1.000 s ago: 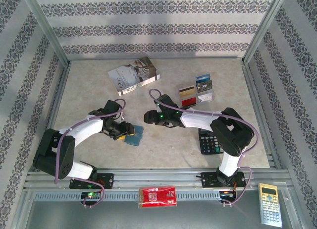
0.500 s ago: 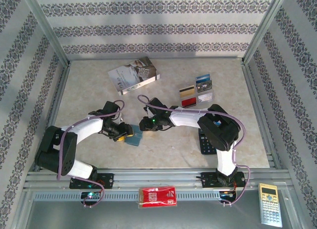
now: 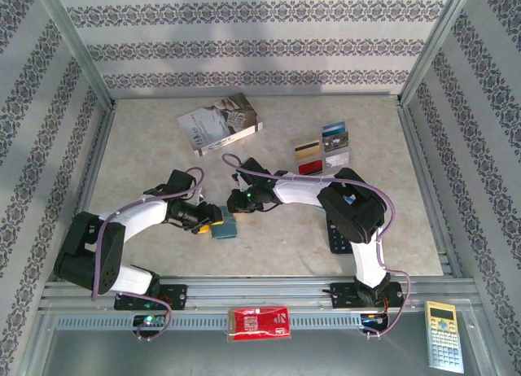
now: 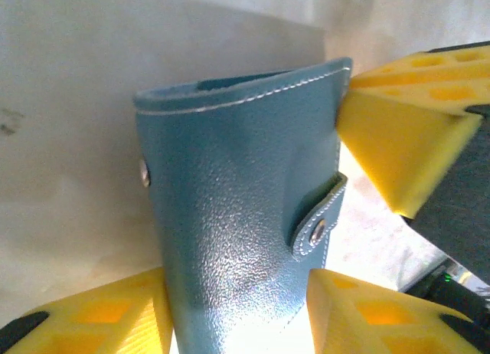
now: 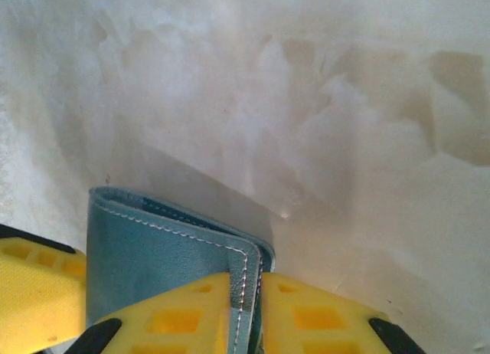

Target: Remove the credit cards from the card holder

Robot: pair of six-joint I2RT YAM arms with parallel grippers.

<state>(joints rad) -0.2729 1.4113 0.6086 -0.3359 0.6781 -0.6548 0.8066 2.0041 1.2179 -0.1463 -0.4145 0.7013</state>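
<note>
On the left of the pale marbled desk (image 3: 138, 140), the left arm (image 3: 134, 212) stretches from its base at the near edge toward the middle. The left jaws pinch the card holder (image 3: 225, 226) by its lower end. In the left wrist view their yellow pads (image 4: 92, 319) press on both sides of the blue-grey leather. The leather rises from them with a snap strap (image 4: 318, 224) on its right side and its stitched upper edge bowed slightly open. The card holder sits near the middle of the desk, toward the front, between the two arms' jaws. Behind it, toward the back wall, a grey-white book (image 3: 220, 124) lies flat at an angle. Just right of the holder the right arm (image 3: 301, 193) bends over leftward, and the right jaws are pressed together on a thin stitched edge of the holder. The right wrist view shows that edge caught between two yellow fingers (image 5: 191, 316), with bare desk beyond. In front, on the metal rail, lies a red packet (image 3: 259, 321). Further right, the credit cards (image 3: 323, 152) lie loose in a small cluster toward the back of the desk, well apart from the holder. A black calculator (image 3: 338, 236) lies partly under the right arm's elbow. At the far right a pale calculator (image 3: 444, 337) rests on the front ledge.
</note>
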